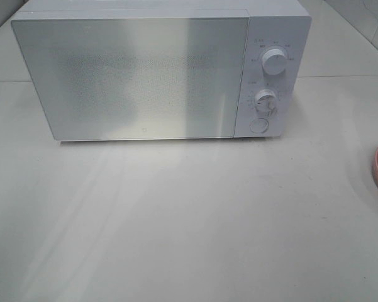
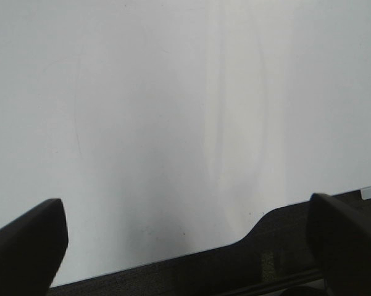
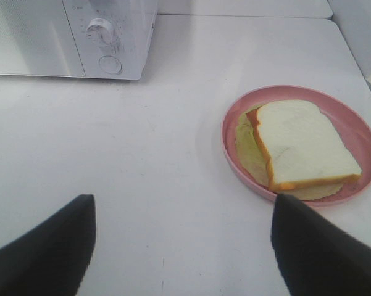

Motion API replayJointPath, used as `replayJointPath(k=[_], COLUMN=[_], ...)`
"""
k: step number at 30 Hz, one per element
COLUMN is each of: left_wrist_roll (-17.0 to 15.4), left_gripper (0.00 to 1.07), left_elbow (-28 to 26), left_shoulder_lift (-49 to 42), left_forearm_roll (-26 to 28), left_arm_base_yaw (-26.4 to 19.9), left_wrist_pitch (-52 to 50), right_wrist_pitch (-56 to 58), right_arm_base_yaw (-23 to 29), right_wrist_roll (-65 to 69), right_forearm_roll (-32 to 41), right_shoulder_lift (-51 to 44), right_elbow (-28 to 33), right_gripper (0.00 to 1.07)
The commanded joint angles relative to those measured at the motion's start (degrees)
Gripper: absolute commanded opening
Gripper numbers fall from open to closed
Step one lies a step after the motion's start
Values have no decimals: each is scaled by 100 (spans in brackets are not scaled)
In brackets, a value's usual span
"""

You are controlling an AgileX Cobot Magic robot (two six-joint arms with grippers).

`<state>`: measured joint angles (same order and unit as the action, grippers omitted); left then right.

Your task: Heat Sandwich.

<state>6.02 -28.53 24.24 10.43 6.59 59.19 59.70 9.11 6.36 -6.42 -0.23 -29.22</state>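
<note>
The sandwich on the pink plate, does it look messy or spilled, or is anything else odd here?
Nothing stands out. The sandwich lies flat and whole on its pink plate, with lettuce peeking out underneath. The microwave stands with its door shut, and the table shows no spills.

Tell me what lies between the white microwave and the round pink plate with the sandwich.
Only bare white tabletop separates the white microwave from the round pink plate holding the sandwich; the right wrist view shows it.
</note>
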Motion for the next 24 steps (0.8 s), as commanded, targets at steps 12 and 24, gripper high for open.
replayJointPath(k=[12,24], left_wrist_roll=[11,11], left_gripper=[103,103], left_elbow=[23,23], left_shoulder_lift=[-1977,-2607], left_forearm_roll=[46,0], left_arm_base_yaw=[-722,-751], left_wrist_pitch=[-34,-34], right_wrist_pitch=[-17,-17], right_arm_base_yaw=[-40,-40], right_wrist_roll=[-23,-23], right_forearm_roll=[-23,-23], right_shoulder_lift=[-155,-155], right_elbow=[17,17], right_gripper=[76,76])
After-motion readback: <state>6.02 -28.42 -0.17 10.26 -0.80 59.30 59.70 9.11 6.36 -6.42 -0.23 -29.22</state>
